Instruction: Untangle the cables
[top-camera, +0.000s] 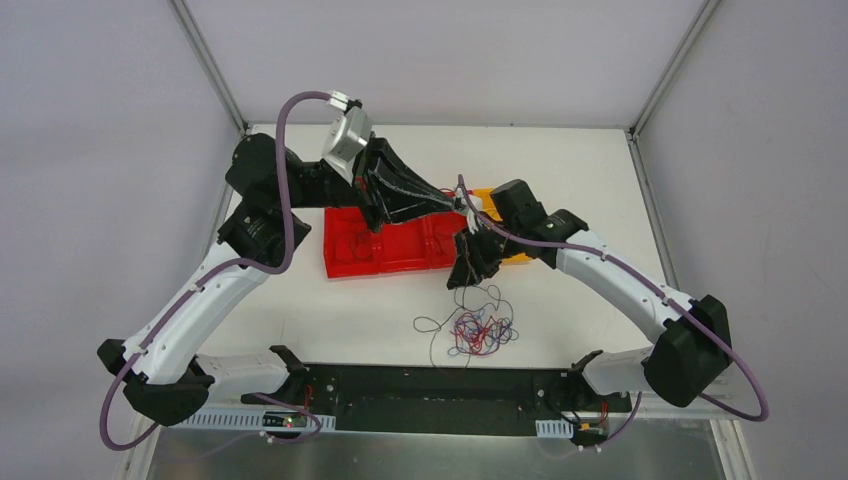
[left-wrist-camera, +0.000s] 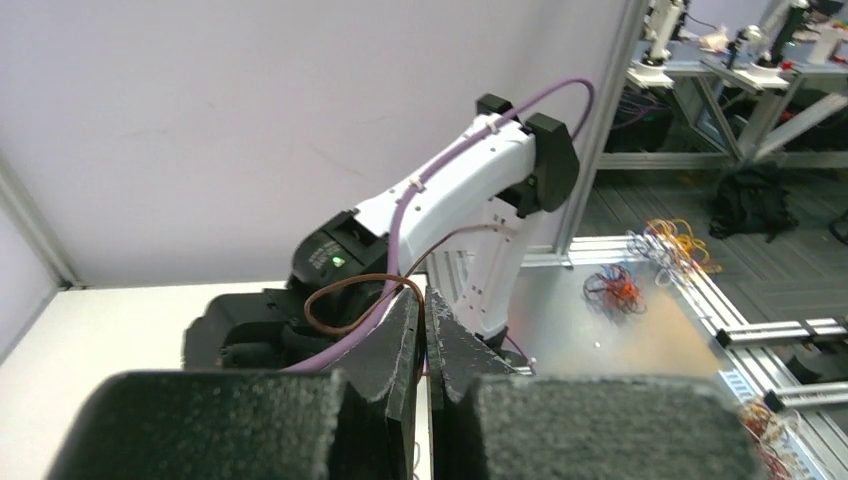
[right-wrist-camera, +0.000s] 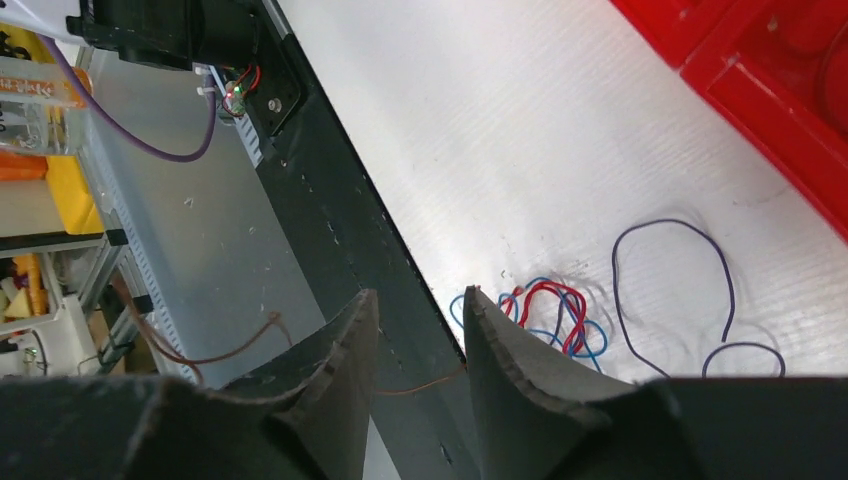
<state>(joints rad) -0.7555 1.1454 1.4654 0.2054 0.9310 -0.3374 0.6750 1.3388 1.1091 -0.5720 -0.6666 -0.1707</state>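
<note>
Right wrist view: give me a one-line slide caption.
Right gripper open above the table, a thin brown wire crossing its gap, the tangled red and blue cables lying loose just beyond.

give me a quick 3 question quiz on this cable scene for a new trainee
1. True or false: the tangle of cables lies inside the red bin.
2. What colour is the thin wire pinched in the left gripper? A brown, B green, C white
3. Fill in: the right gripper is ___ (open or shut).
Key: 1 false, it lies on the table; 2 A; 3 open.
</note>
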